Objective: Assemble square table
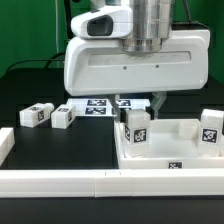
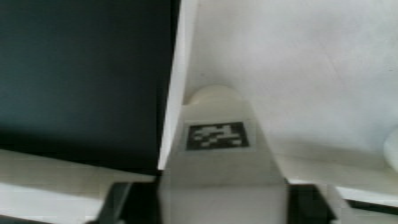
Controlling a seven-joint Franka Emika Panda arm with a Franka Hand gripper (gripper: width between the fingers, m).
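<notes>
One short white tag-marked leg post stands upright on large white square plastic panel nr bench's camera-side edge, exterior view's right; two-finger claw grips it frm above.

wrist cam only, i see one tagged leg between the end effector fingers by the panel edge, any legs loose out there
Observer: Two loose legs lie on the table, to the exterior view's left of the panel.
Operator: any other leg on the panel
Observer: Besides your held leg, a second leg stands upright near the panel's exterior-right edge.
Operator: what else is on the table
Observer: The marker board lies flat behind the gap between loose legs and panel.
</notes>
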